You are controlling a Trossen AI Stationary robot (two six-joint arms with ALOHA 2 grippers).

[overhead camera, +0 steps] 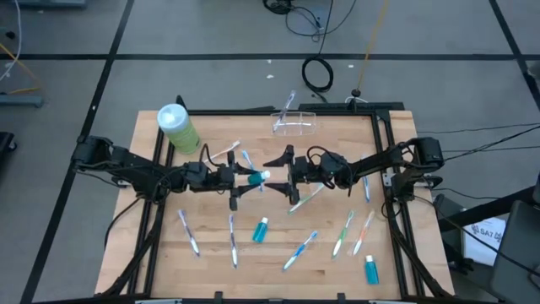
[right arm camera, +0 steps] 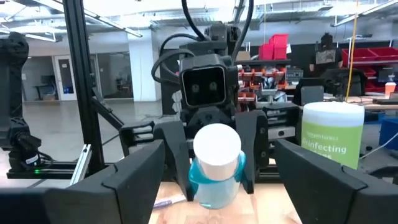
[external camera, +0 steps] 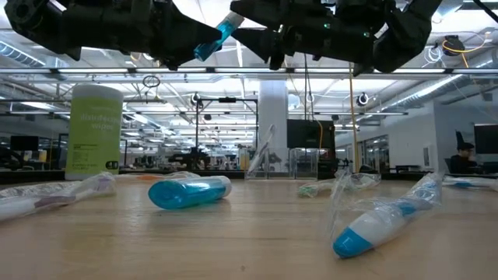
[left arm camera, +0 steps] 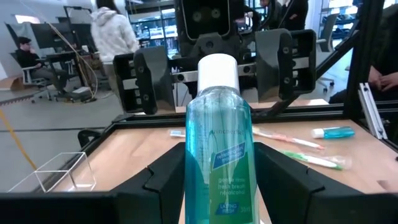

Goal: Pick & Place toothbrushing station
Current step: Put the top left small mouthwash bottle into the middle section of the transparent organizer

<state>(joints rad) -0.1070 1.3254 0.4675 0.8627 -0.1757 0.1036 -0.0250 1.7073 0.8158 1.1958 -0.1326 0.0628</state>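
Observation:
My left gripper (overhead camera: 239,180) is shut on a small teal tube with a white cap (overhead camera: 257,177), held high above the table's middle. It also shows in the low view (external camera: 214,39). My right gripper (overhead camera: 287,179) faces it, open. Its fingers stand on either side of the cap (right arm camera: 216,148) and do not touch it. The clear plastic box stands at the far edge. Several toothbrushes (overhead camera: 301,249) and two more teal tubes (overhead camera: 261,228) lie on the table. My left gripper pinches the tube's teal body (left arm camera: 217,186) between its two fingers (left arm camera: 165,180), at the end away from the cap. The fingers come level from the table's left and lie along the tube. The tube sticks out ahead, lifted clear, with its cap (left arm camera: 217,68) toward the right gripper and tipped slightly up.
A large green canister with a white lid (overhead camera: 177,127) stands at the far left. Wrapped toothbrushes (overhead camera: 187,232) and a teal tube (overhead camera: 370,269) lie across the near half. Black frame rails (overhead camera: 384,160) run along the table's sides. People are in the room beyond (left arm camera: 115,31).

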